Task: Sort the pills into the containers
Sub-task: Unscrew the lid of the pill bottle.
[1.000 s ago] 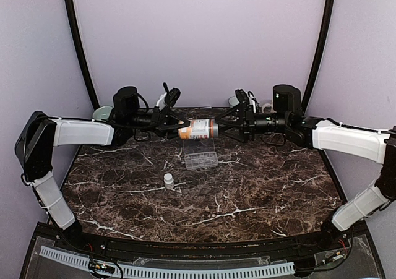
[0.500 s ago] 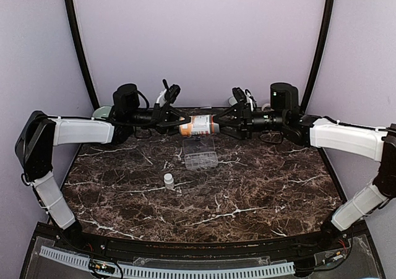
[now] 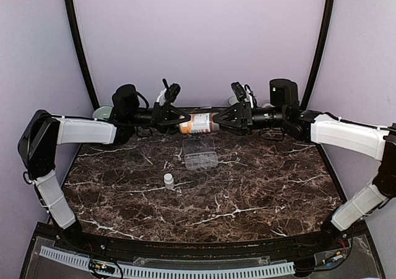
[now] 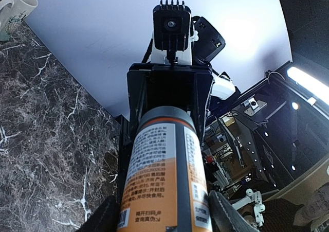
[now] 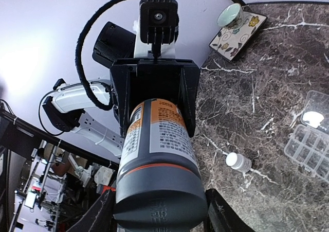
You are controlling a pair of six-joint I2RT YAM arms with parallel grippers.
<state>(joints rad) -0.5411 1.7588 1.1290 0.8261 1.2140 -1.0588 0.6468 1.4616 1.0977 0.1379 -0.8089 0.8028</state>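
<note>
Mid-air, left hand (image 3: pixel 180 122) grips amber bottle (image 3: pixel 198 125) by the body, right hand (image 3: pixel 216 123) clamps its grey cap (image 5: pixel 160 192). Held level above organiser box (image 3: pixel 200 154), probably to twist cap off.

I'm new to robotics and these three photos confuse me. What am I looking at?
Two robot arms, left arm and right arm, are bolted at the near edge of a marble table. The wide picture comes from a fixed camera above and behind them; the other two come from cameras on each wrist, looking along the jaws. Between them, in the air, they hold an amber bottle: the left jaws grip its base end, the right jaws its grey cap. On the table lie a clear organiser and a tiny white bottle.
</note>
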